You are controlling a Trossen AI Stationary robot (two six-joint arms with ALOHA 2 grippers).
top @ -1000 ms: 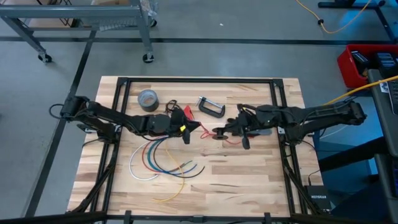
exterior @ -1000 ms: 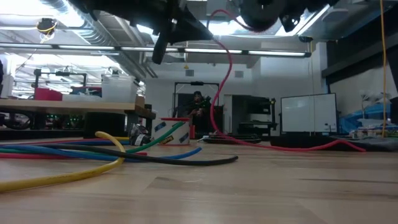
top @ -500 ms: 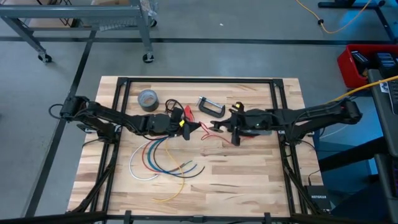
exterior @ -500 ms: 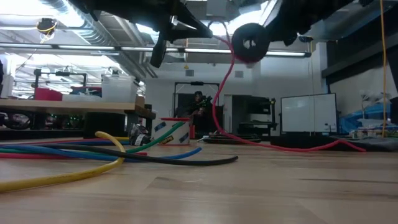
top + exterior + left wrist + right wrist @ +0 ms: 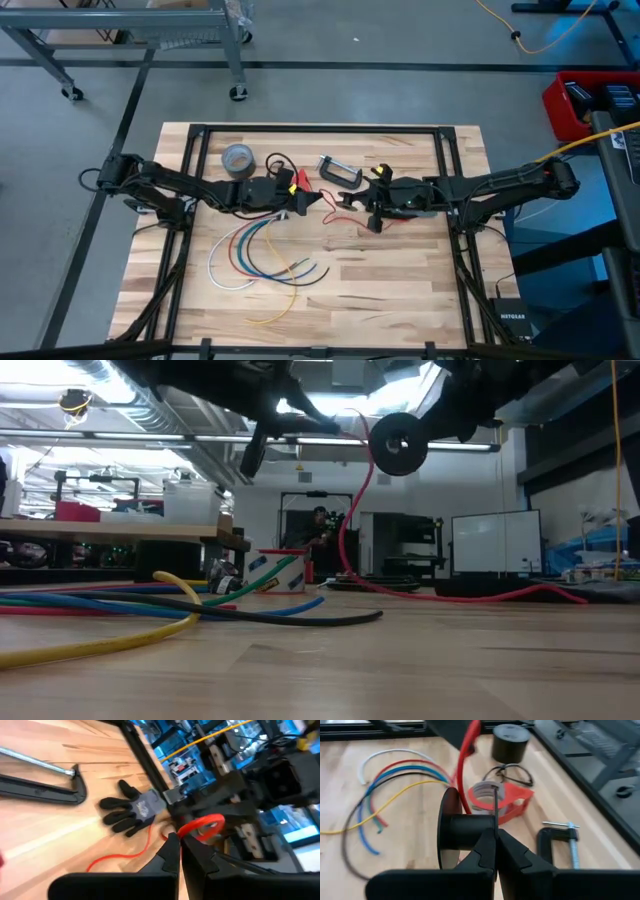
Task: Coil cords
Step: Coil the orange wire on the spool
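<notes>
The thin red wire (image 5: 345,530) hangs from the small black spool (image 5: 397,443) down to the table and trails off to the right (image 5: 480,598). Both sit above the table's middle. My right gripper (image 5: 347,206) is shut on the spool (image 5: 465,837). Facing it from the left, my left gripper (image 5: 316,200) is shut on the red wire (image 5: 197,826) right beside the spool. Slack wire (image 5: 365,222) lies on the table under my right gripper. My left gripper pinches the red wire (image 5: 186,829) between its two fingertips, close to where it meets the spool. The fingers reach nearly level from the table's left. From there the wire hangs slack to the table. My right gripper pinches the spool's near flange (image 5: 495,807) at its rim between its two fingers. It comes from the table's right, slanting slightly down. The spool is lifted clear of the table, its axis across the fingers.
A fanned bundle of coloured wires (image 5: 262,258) lies in front of the left arm. Behind the grippers are a grey tape roll (image 5: 238,158), a C-clamp (image 5: 340,172), glasses (image 5: 515,772) and a red tape dispenser (image 5: 507,800). A dark glove (image 5: 130,811) lies beneath the right arm.
My right gripper has come down and tipped, bringing the spool lower and closer to my left gripper. My left gripper has rolled about its own pointing line while staying in place. The wire's lower length stays lying on the table.
</notes>
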